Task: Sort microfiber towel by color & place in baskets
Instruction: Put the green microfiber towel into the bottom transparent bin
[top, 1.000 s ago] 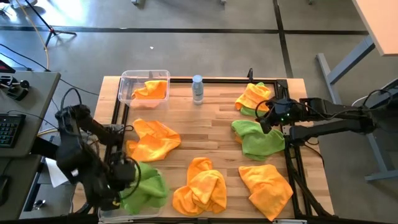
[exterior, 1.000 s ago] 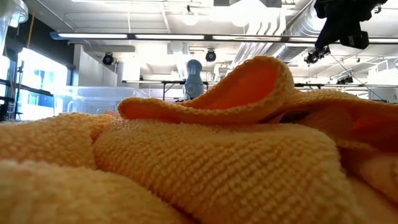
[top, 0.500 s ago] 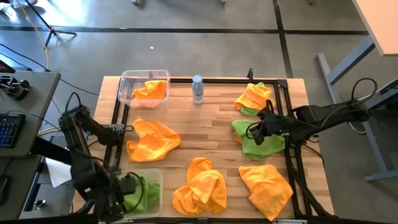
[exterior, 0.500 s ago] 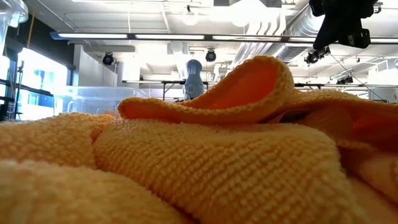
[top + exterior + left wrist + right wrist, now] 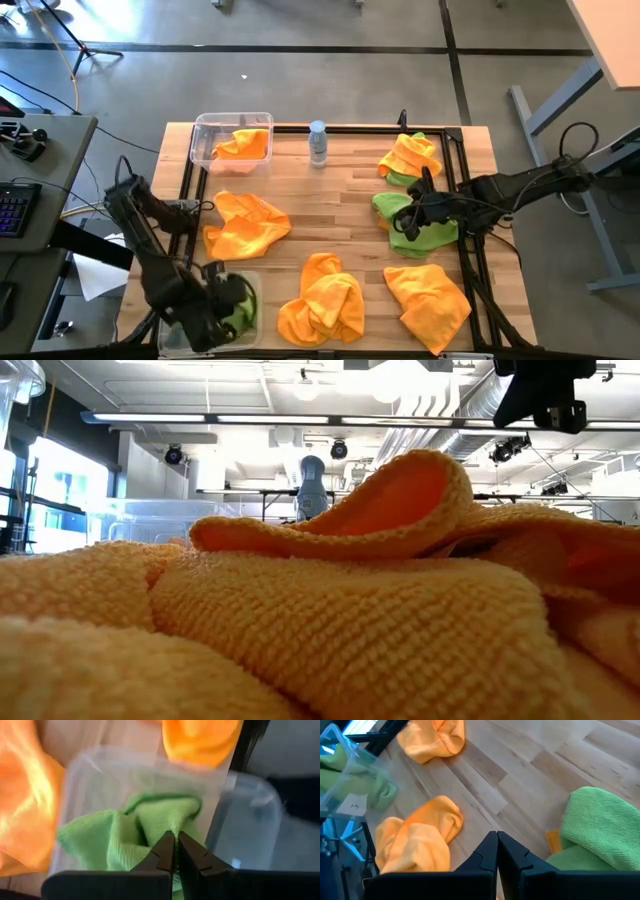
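Two clear bins stand on the bench (image 5: 340, 205). The far bin (image 5: 205, 130), at the bench's far left corner, holds one orange cloth (image 5: 243, 144) bunched against one side. The near bin (image 5: 249, 283), at the near left corner, holds a green cloth (image 5: 145, 827); the left gripper (image 5: 176, 840) hangs directly over it, jaws pressed together. Whether the tips pinch the green fabric or merely touch it cannot be told.

The right gripper (image 5: 497, 841) hangs high over the bench with its jaws together, holding nothing. Just beside it lies a loose green cloth (image 5: 415, 222), outside any bin.

Remaining cloths lie loose on the bench:
- an orange cloth spread (image 5: 247, 222) just beyond the left gripper;
- a crumpled orange heap (image 5: 322, 298) between the two grippers, at the near edge;
- a flat orange cloth (image 5: 428, 292) nearer than the right gripper;
- an orange-on-green pile (image 5: 407, 156) beyond the right gripper.

A small water bottle (image 5: 318, 141) stands upright beside the far bin. In the low view, orange fabric fills the foreground.
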`<state>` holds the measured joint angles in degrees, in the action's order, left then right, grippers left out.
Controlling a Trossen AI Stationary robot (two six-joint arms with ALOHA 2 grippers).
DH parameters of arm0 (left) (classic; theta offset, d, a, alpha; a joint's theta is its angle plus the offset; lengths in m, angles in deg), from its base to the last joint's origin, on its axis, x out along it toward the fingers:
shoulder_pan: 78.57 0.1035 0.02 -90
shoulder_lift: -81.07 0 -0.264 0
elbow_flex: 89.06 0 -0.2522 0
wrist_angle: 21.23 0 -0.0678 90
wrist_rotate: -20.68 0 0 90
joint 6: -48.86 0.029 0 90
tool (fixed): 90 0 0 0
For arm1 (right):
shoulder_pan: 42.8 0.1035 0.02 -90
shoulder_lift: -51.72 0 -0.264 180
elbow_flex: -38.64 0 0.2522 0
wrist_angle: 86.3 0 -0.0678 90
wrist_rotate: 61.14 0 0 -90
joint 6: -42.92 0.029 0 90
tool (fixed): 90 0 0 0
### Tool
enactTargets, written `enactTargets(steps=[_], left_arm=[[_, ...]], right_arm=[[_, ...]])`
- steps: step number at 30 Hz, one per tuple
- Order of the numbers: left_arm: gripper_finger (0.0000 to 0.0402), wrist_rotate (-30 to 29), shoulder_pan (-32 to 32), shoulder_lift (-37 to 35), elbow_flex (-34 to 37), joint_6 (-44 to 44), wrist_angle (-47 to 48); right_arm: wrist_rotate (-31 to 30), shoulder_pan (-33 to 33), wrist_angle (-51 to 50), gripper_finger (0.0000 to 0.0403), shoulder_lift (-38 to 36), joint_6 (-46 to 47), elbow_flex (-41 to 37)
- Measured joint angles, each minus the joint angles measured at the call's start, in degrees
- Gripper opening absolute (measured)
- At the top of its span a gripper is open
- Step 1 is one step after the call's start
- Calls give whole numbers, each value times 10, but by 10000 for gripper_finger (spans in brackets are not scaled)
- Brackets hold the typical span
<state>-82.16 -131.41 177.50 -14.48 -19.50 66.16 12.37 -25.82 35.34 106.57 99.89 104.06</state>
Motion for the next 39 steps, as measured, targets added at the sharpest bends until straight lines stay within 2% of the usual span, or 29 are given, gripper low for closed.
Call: enactTargets(steps=[10, 13, 16, 20, 31, 39], left_arm=[[0, 27, 6, 149, 0, 79, -2], [0, 54, -1, 170, -4, 93, -6], [0, 54, -8, 178, -4, 84, -9], [1, 21, -15, 166, 2, 56, 10], [4, 15, -11, 59, 0, 24, 4], [65, 14, -11, 18, 0, 20, 4]], right_arm=[[-27, 31, -1, 0, 0, 21, 0], [-28, 37, -1, 0, 0, 26, 0], [-28, 44, -1, 0, 0, 35, 0], [-28, 53, -1, 0, 0, 38, 0], [-29, 57, -1, 0, 0, 42, 0], [-29, 57, -1, 0, 0, 41, 0]])
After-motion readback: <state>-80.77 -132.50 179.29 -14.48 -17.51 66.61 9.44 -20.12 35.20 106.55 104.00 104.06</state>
